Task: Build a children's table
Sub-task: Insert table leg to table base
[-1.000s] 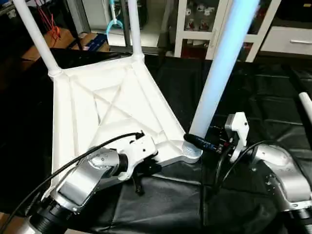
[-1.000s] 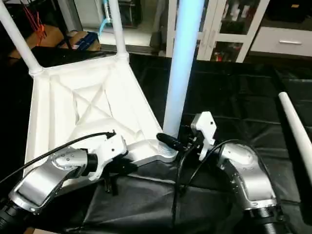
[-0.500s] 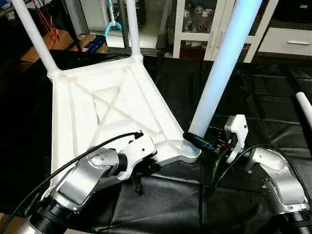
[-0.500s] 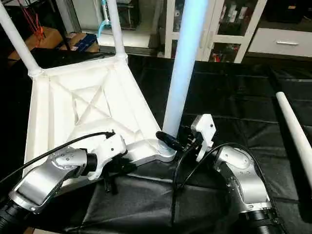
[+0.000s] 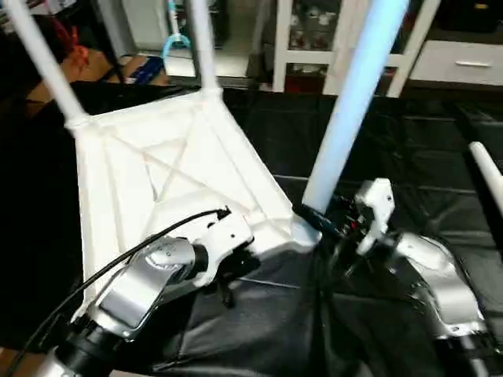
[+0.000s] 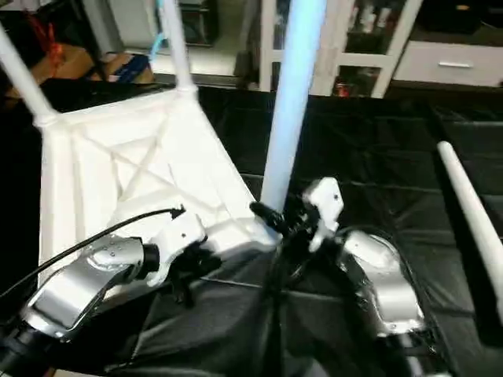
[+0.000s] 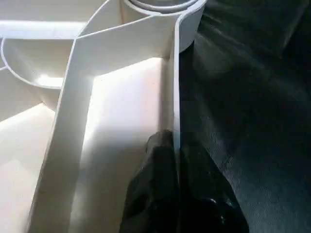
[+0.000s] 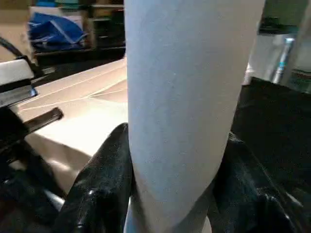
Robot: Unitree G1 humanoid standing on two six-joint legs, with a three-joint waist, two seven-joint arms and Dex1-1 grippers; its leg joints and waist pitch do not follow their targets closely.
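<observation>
Tabletop [image 5: 157, 181]: white plastic, upside down on the black cloth [image 5: 393, 149], ribbed X underside facing up, round sockets at the corners.
Far legs: two white tube legs, far left leg [image 5: 43, 63] and far right leg [image 5: 200, 47], upright in the two far corner sockets.
Near right leg [image 5: 354, 102]: long white tube, upright with a slight tilt, lower end in the near right corner socket [image 5: 302, 232] of the tabletop.
Loose leg [image 6: 471, 212]: fourth white tube, flat on the cloth at the right side, well apart from the tabletop.
Left gripper [image 7: 176, 160]: at the near edge of the tabletop, just left of the near right socket; jaws pressed nearly together on the thin rim wall [image 7: 175, 73] of the tabletop, one black finger on each side of it.
Right gripper [image 8: 175, 160]: at the foot of the near right leg, just above the socket; jaws about half apart, closed around the tube, one black finger [image 8: 104, 179] touching each side of it.
Left forearm [image 5: 134, 290]: silver, from the lower left corner toward the near edge of the tabletop, black cable over it.
Right forearm [image 5: 436, 283]: silver, from the lower right corner toward the near right leg.
Background: white cabinet [image 5: 464, 59] behind the cloth.
</observation>
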